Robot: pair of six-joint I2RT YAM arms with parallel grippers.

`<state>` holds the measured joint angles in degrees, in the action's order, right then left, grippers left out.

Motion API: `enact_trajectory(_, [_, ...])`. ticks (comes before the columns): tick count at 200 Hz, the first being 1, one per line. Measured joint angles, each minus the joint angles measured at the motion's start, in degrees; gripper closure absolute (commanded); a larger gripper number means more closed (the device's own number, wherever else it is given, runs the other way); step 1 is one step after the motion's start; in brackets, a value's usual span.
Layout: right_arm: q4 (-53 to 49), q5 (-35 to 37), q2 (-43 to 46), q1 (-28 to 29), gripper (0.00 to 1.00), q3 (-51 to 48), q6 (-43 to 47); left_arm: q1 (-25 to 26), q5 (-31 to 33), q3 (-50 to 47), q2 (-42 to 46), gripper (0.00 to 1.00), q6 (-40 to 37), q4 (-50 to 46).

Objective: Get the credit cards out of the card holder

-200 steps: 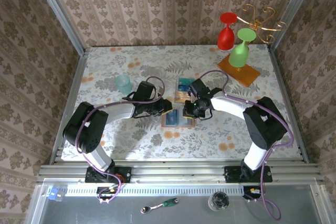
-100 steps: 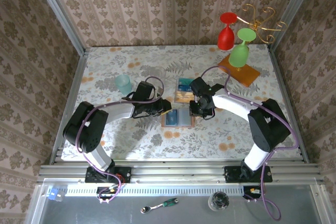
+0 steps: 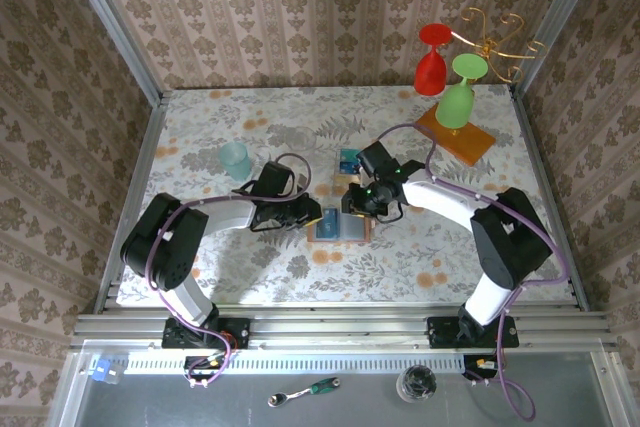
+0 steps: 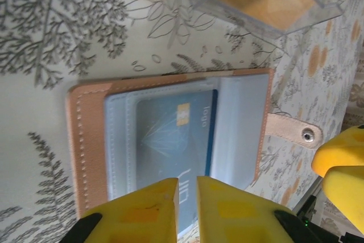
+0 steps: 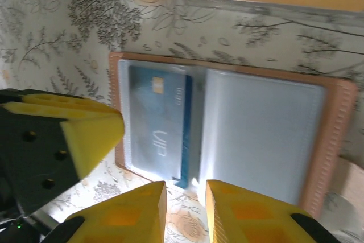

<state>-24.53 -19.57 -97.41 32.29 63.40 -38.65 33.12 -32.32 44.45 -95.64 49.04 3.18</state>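
Open tan leather card holder (image 4: pixel 85 140), holding a blue-teal card (image 4: pixel 170 135), lies just ahead of both tools. The left gripper (image 4: pixel 186 209) is nearly closed, grip unclear; the right gripper (image 5: pixel 185 209) is slightly parted.

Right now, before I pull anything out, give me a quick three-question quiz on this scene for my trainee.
1. True or false: the card holder is folded shut.
2. What colour is the card sitting in its pocket: A orange, B blue, C red?
3. Fill in: the goblet next to the green goblet is ___.
Key: 1 false; 2 B; 3 red.
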Motion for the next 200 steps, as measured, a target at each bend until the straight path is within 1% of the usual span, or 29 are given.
enact_trajectory(50, [4.7, -3.7, -4.5, 1.2, 0.74, 0.0, -2.3, -1.1, 0.2, -2.3, 0.0, 0.91, -0.5, -0.2])
enact_trajectory(88, [6.9, -5.1, -6.8, 1.5, 0.74, 0.0, -3.5, -1.4, 0.1, -2.9, 0.0, 0.93, -0.5, 0.0])
enact_trajectory(132, [7.9, -5.0, -8.0, 1.5, 0.74, 0.0, -3.6, -1.4, -0.1, -2.9, 0.0, 0.93, -0.5, 0.3])
enact_trajectory(200, [7.6, -3.1, -9.2, 1.5, 0.74, -0.2, -3.1, -1.7, -0.3, -2.9, 0.0, 0.93, -0.5, 0.3])
